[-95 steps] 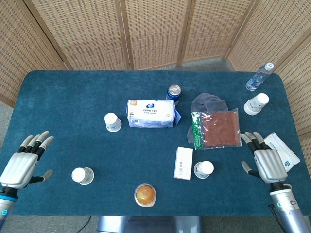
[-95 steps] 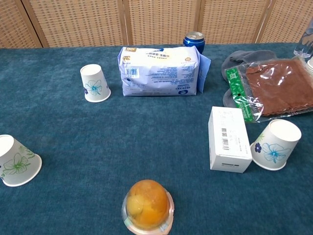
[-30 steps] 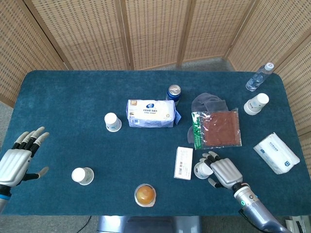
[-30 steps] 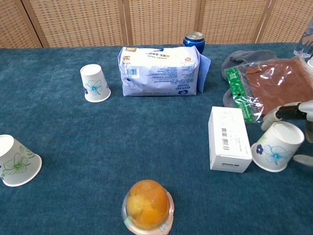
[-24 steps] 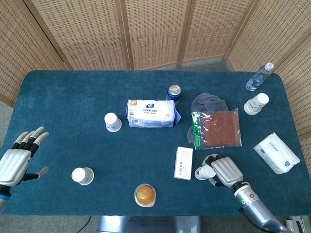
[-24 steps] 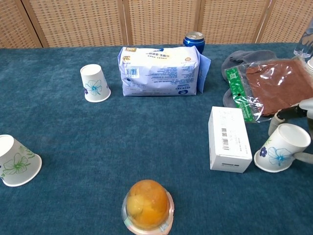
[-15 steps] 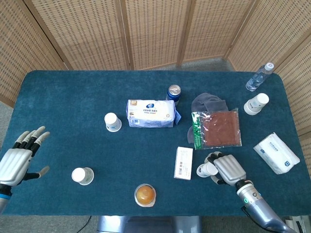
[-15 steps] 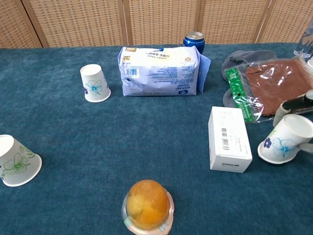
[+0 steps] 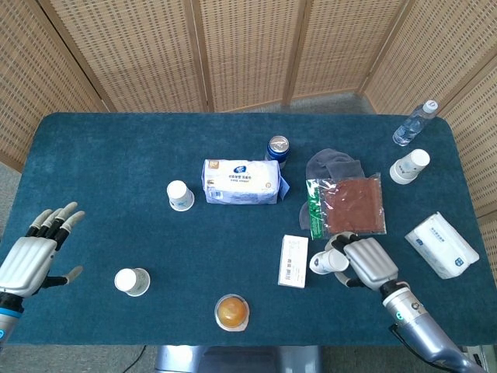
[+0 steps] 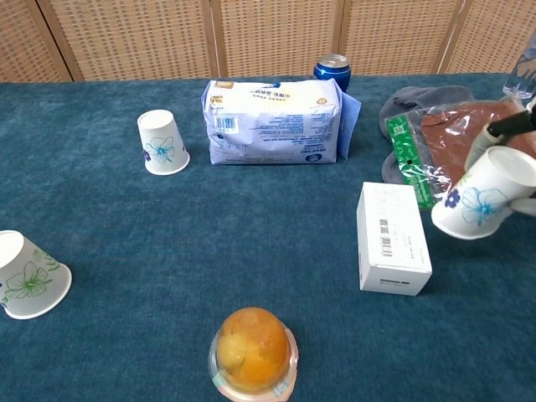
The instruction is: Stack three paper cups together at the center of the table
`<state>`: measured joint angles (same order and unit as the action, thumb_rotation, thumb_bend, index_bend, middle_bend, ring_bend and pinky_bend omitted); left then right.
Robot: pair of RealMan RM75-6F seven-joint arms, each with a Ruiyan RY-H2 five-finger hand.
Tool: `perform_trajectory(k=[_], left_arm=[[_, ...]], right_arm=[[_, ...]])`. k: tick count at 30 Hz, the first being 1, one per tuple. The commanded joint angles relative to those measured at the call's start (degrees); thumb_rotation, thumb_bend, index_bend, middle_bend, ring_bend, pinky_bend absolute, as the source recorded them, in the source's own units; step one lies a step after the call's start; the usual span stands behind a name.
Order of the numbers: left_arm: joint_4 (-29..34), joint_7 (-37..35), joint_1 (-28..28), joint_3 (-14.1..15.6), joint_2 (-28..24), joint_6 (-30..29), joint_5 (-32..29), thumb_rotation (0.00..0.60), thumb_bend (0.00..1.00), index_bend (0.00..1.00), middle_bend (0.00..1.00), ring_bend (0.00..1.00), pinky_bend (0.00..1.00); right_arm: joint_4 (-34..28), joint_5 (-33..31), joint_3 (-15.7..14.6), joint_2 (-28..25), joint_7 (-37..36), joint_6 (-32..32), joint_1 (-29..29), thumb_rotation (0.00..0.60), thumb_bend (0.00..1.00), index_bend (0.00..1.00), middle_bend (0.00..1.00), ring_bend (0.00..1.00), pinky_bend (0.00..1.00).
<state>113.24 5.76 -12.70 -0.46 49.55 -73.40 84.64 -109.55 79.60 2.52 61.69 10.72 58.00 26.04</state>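
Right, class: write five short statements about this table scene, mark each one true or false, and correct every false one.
1. The right hand holds a flower-printed white paper cup clear of the dark blue table. True.
2. The left hand grips a cup. False: it holds nothing, fingers spread.
3. The blue drink can stands behind the white tissue pack. True.
4. The clear plastic water bottle lies on its side at the table's centre. False: it is at the far right corner.
5. Three cups are already stacked. False: none are stacked.

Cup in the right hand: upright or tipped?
Tipped. The paper cup leans sideways, off the table, gripped by the right hand.
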Motion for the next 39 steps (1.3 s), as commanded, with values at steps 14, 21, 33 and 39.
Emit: perform_trajectory(k=[14,21,33,39], left_arm=[[0.23,0.52,-0.67,-0.18,0.22,0.84,-0.24,0.600,0.28,0.00,0.00,0.00,0.02],[-0.21,0.00,-0.85,-0.15,0.24,1.11,-0.13,0.600,0.28,0.00,0.00,0.00,0.02],[-0.98,-1.14,-0.64,-0.09,0.24,0.77,-0.08,0.600,0.28,0.00,0.00,0.00,0.02],[-1.16,-1.37,-0.66,-0.12,0.28,0.71,0.01,0.600,0.28,0.00,0.00,0.00,0.02]], right_arm=[[-4.30,-1.98,3.51,1.49,1.83,-4.04,5.86,0.600,0.41,0.37,0.30,0.23,0.54],[-4.41,-5.99,4.83,4.73,5.61,-5.77,9.00,0.600,0.41,0.37,0.30,0.23,0.54],[-2.37,-12.90,4.88,10.18,11.85,-8.02,13.84,0.600,0.41,0.37,0.30,0.23,0.54],[-1.15,-15.74,4.76,12.54,14.15,-8.33,15.93,0.600,0.41,0.36,0.30,0.23,0.54]])
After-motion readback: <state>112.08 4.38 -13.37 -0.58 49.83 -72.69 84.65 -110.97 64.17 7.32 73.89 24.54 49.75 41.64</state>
